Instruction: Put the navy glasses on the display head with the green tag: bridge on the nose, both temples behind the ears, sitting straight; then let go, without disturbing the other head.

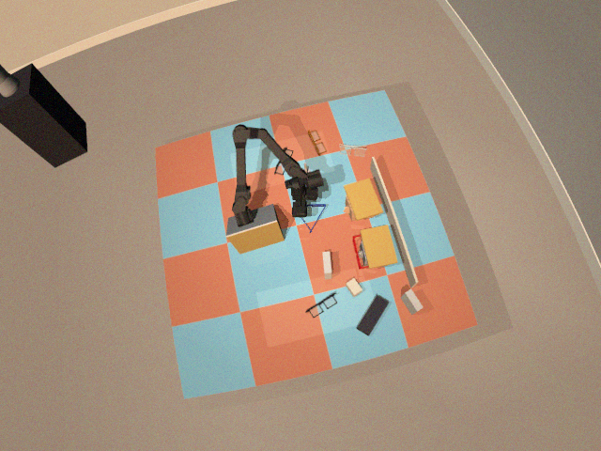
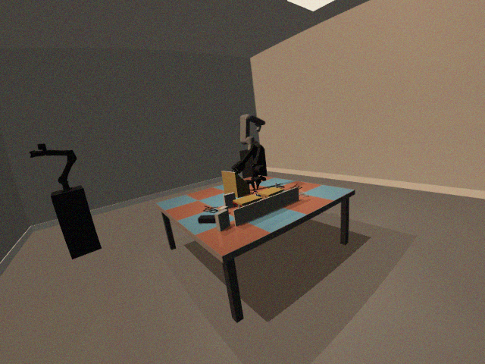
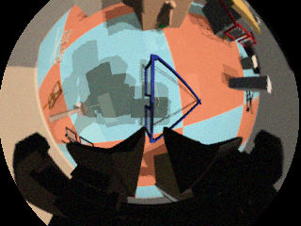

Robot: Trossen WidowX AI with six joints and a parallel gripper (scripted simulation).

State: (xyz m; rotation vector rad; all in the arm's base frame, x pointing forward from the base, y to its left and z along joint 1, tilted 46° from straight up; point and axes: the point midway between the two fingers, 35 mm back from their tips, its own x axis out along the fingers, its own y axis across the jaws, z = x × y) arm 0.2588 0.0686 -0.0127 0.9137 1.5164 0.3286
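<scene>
The navy glasses (image 1: 311, 230) (image 3: 151, 94) lie on the checkered table, their temples converging to a point away from the front. My gripper (image 2: 255, 188) (image 3: 154, 130) is partly open above them and empty. In the wrist view one end of the front frame shows between the fingertips; whether it stands between them in depth I cannot tell. A green tag (image 3: 163, 24) shows at the foot of a tan head, at the top of the wrist view. That head is mostly hidden under a yellow panel (image 1: 362, 198). The other head, under the second yellow panel (image 1: 378, 246), wears red glasses (image 1: 356, 250) (image 3: 241, 34).
A long thin wall (image 1: 395, 223) runs behind both heads. A white block (image 1: 327, 264), a cream block (image 1: 353, 286) and a dark box (image 1: 373, 314) stand or lie nearby. Brown glasses (image 1: 316, 142), clear glasses (image 1: 353, 149) and two black pairs lie around. A yellow-sided block (image 1: 259, 238) is beside the arm.
</scene>
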